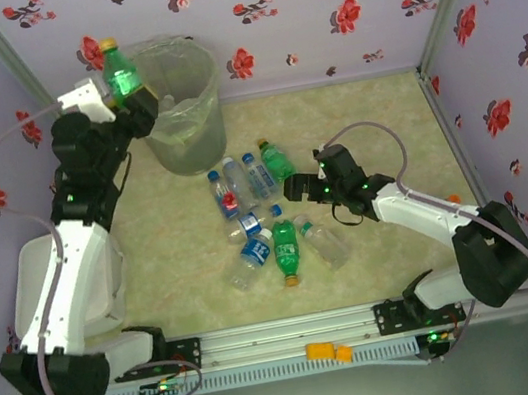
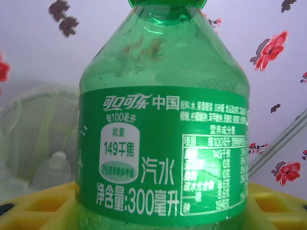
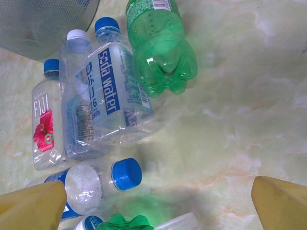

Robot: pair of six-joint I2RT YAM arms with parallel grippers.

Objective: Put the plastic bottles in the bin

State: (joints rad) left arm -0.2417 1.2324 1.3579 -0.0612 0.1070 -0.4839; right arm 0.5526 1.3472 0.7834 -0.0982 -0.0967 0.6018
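- Left gripper (image 1: 131, 96) — clenched on a green bottle (image 1: 122, 76), gripped at the lower body. The bottle is upright with its yellow cap on top.
- Left wrist view: its green label carries white print, and yellow fingers (image 2: 43, 208) sit at its base.
- The held bottle is raised well off the table (image 1: 373, 118), just beside the left side of the bin's rim. Whether it is over the opening cannot be told.
- Bin (image 1: 178, 105) — stands near the table's far-left corner, with a clear bag folded over its rim.
- Right gripper (image 1: 290, 189) — released, jaws wide apart and nothing between them. It sits low over the middle of the table.
- Loose bottles (image 1: 258, 221) lie on their sides in a cluster around the table's middle, just left of the right gripper.
- Right wrist view, near the bin's foot: a Fiji bottle (image 3: 45, 124), a soda water bottle (image 3: 117, 91) and a second green bottle (image 3: 160, 43) lie close together.
- A blue-capped bottle (image 3: 96, 184) lies just beside one yellow finger of the right gripper.
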